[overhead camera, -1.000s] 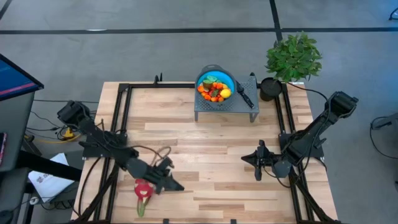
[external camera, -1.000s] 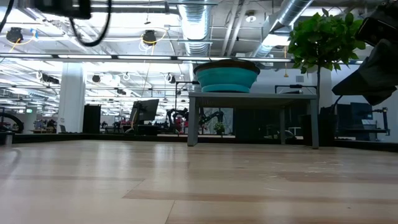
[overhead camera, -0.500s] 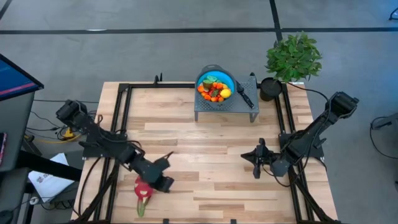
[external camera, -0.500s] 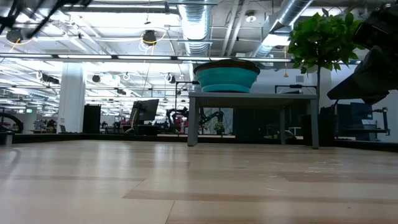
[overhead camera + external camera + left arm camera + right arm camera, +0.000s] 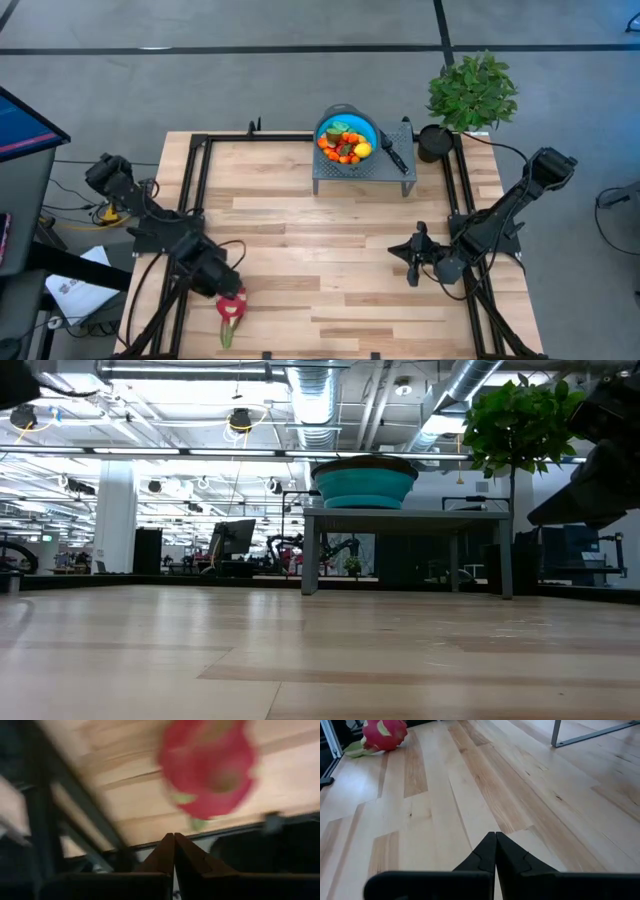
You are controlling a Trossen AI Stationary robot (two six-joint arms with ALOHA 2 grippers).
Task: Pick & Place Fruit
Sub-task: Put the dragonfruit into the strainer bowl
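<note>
Pink-red dragon fruit with green tips (image 5: pixel 230 309): lying on the pale wooden worktop (image 5: pixel 330 250), just beside the left tool (image 5: pixel 222 287), fingers pressing together, gripping nothing. Small orange, red and yellow fruits (image 5: pixel 345 144): sitting in a teal bowl (image 5: pixel 362 124), well apart from the right tool (image 5: pixel 418 258), likewise closed, hovering empty.

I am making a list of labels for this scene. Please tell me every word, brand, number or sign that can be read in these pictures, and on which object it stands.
No text can be read in any view.
White paper on the floor left of the table: dark marks, too small to read.
Teal bowl, dragon fruit, potted plant: no label visible.
Room behind in the low view: no legible signs.
</note>
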